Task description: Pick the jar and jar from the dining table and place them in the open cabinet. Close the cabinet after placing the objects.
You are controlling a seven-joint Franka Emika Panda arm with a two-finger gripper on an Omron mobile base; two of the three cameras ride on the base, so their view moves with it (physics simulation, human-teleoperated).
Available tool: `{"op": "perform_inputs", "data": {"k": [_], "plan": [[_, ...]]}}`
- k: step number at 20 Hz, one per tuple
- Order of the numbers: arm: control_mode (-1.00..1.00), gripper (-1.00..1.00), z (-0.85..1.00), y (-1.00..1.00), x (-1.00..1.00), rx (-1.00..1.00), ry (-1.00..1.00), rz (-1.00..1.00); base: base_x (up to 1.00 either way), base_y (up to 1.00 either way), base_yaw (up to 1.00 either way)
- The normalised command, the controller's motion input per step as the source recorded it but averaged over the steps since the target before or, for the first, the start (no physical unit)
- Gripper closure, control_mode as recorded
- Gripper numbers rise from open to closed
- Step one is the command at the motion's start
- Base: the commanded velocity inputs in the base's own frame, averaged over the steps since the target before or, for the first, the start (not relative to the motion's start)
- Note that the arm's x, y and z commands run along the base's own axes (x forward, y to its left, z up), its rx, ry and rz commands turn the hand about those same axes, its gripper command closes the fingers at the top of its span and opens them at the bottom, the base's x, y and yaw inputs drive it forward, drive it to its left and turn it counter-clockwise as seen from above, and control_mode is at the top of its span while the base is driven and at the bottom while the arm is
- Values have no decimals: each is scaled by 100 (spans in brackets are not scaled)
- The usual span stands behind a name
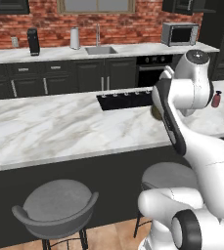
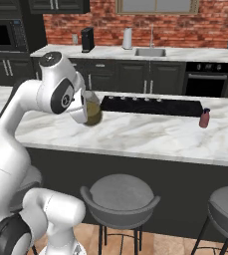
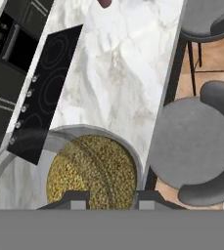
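1. Olive-yellow jar (image 3: pixel 95 168): grasped in the tool (image 3: pixel 112 199), a finger (image 3: pixel 74 199) on each side, held above the counter (image 2: pixel 135 134) just in front of the cooktop's (image 2: pixel 150 106) near-left corner.
2. Reddish-brown jar (image 2: pixel 204 118): upright on the counter, just beside the cooktop's right end (well apart from the tool).
3. Grey stools (image 2: pixel 119 196): below the counter's front edge.
4. Sink (image 1: pixel 100 50): on the rear worktop beyond the cooktop.

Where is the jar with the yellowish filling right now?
The olive-yellow jar is in the gripper, lifted above the marble dining table, just left of the black cooktop in the right base view.
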Motion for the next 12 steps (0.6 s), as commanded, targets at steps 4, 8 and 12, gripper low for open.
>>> {"op": "perform_inputs", "data": {"k": [4, 8, 12], "plan": [[-100, 100, 4, 0, -31, 0, -11, 0, 0, 0, 0], [100, 100, 0, 0, 0, 0, 0, 0, -71, 14, 0], [100, 100, 0, 0, 0, 0, 0, 0, -57, 47, 0]]}}
